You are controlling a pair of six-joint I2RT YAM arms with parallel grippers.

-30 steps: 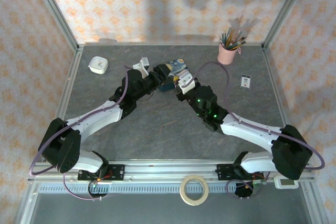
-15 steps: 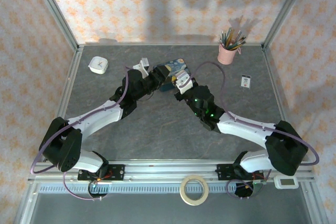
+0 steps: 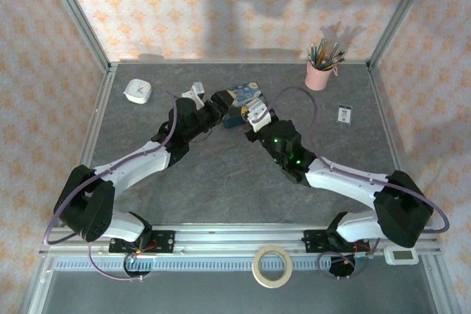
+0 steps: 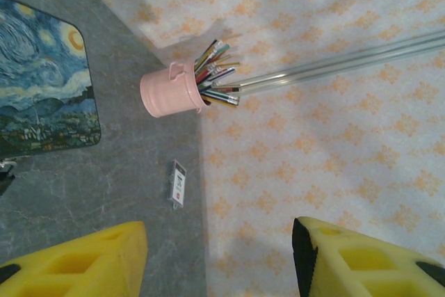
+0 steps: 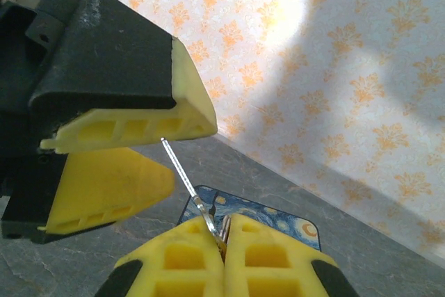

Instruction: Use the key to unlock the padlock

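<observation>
1. One thin metal piece (image 5: 186, 182) (key or padlock part, I cannot tell) sticks up from the right gripper (image 5: 224, 226), pinched tight.
2. The left gripper (image 4: 219, 222) is spread wide, just beside it.
3. One blue box (image 4: 42, 81) lies just past both grippers.

Left arm (image 3: 140, 163) and right arm (image 3: 346, 178) stretch inward to meet, left tool (image 4: 219, 241) spread apart, right tool (image 5: 224, 233) pinched closed.

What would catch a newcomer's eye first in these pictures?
The two arms meet at the table's back centre beside the blue starry-night box. Close up, the right gripper pinches a thin metal rod reaching toward the left gripper. A pink cup of pencils stands back right.
</observation>
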